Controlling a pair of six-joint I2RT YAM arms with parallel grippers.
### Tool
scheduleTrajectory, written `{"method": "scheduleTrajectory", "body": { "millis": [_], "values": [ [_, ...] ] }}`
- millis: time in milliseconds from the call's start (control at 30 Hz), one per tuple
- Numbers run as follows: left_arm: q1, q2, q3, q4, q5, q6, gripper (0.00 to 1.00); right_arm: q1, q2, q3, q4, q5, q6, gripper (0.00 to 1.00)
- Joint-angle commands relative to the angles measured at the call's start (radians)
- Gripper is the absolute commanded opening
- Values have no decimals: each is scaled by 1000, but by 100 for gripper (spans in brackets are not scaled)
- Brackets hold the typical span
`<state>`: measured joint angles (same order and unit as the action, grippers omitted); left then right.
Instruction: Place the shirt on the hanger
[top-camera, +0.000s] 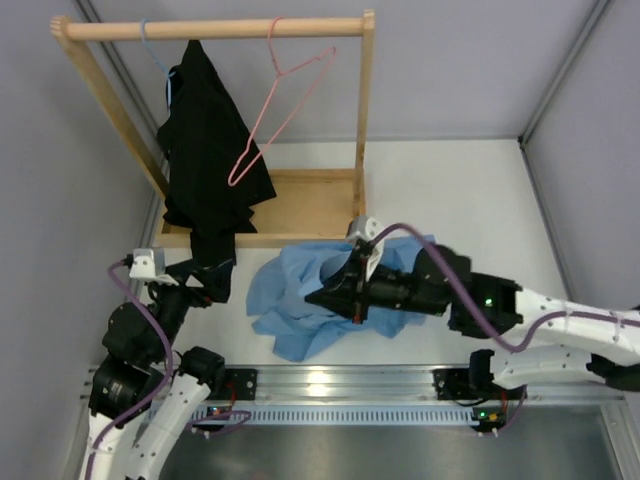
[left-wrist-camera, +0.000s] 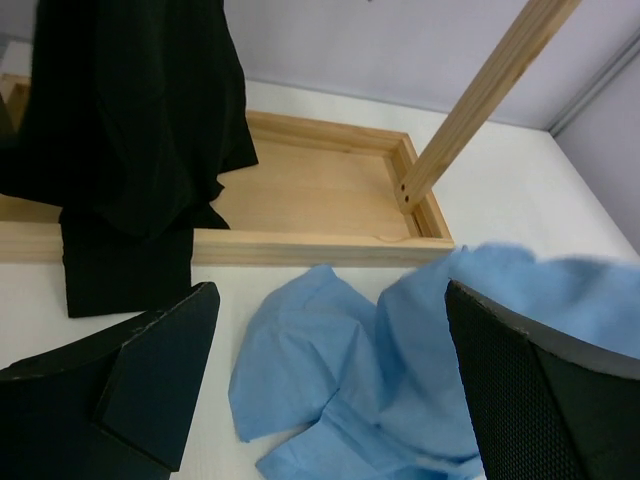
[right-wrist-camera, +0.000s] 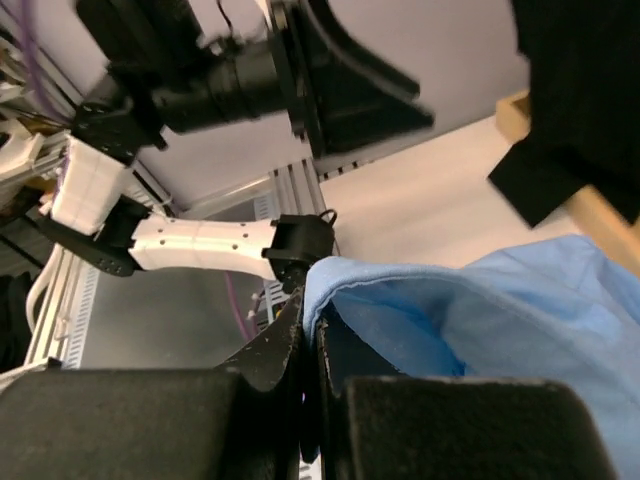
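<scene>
We see the shirt (top-camera: 285, 320) crumpled on the desk (top-camera: 450, 190) just in front of the wooden rack (top-camera: 300, 205); the right jaws are clenched on what seems its edge. The left jaws gape released near the rack's front corner.

The top external view looks down from above the near edge of the table (top-camera: 450, 190) toward the far wooden rack (top-camera: 215, 28). The left wrist view, low at near left, faces far-right; the right wrist view, close against the shirt (right-wrist-camera: 520, 320), faces left. All three share the shirt and black garment (top-camera: 205, 150).
</scene>
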<state>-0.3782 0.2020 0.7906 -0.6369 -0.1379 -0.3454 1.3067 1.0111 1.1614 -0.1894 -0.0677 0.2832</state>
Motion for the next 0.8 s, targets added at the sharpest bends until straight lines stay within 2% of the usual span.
{"method": "scheduleTrajectory", "body": {
  "millis": [0,33,100,133,200,267,300,333,433,533,600,767],
  "values": [
    [13,-50,7,40,-61,-14,98,176,144,-159,167,278,49,0],
    [13,-61,6,40,-65,-15,98,198,228,-222,253,349,115,0],
    [13,-65,4,42,-66,-14,98,209,312,-250,275,518,216,0],
    [13,-62,4,42,-66,-15,98,209,363,-275,307,557,294,0],
    [13,-58,4,42,-60,-12,98,209,382,-305,355,629,333,1],
    [13,-58,2,40,-52,-9,98,206,386,-302,360,638,330,24],
    [13,-59,1,40,-49,-9,98,203,380,-287,340,628,318,39],
    [13,-61,1,40,-49,-9,98,203,373,-252,315,612,286,49],
    [12,-65,1,42,-48,-9,98,192,304,-188,199,524,196,57],
    [13,-64,-2,40,-48,-10,98,123,210,-163,0,375,151,59],
    [13,-62,-2,42,-42,-9,98,44,126,-208,-100,268,143,59],
    [13,-58,-4,40,-37,-9,98,-147,-40,-383,-163,131,169,58]
  ]
}}
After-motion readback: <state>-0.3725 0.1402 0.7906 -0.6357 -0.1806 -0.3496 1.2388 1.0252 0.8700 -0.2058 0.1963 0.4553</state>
